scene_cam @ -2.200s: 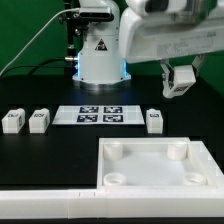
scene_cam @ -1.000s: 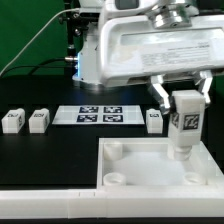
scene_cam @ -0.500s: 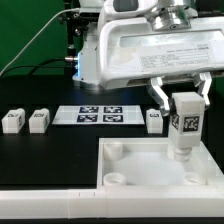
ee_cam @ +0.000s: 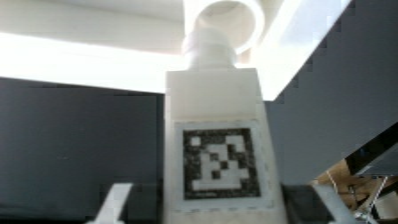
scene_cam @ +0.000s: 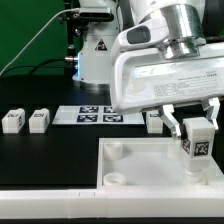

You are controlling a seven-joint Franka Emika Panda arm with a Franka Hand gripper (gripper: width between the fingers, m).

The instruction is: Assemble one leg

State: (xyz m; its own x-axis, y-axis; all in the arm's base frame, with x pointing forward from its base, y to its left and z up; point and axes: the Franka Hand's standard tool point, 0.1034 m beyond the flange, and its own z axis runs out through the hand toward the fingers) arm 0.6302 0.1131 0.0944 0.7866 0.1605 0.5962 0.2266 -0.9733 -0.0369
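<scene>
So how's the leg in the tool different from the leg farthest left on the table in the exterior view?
The held leg is clamped in the tool, over the tabletop; the leftmost leg rests free on the black table. The held leg stands upright, while the leftmost leg looks to lie flat. Both are small white blocks.

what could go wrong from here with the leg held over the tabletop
1. The leg, clamped in the gripper, points at a corner socket of the tabletop. If it is slightly off-centre, it may catch the rim and jam.
2. Pressing down could make it tilt or slip in the grip.
3. A spare leg lies close by the gripper and could be knocked.
</scene>
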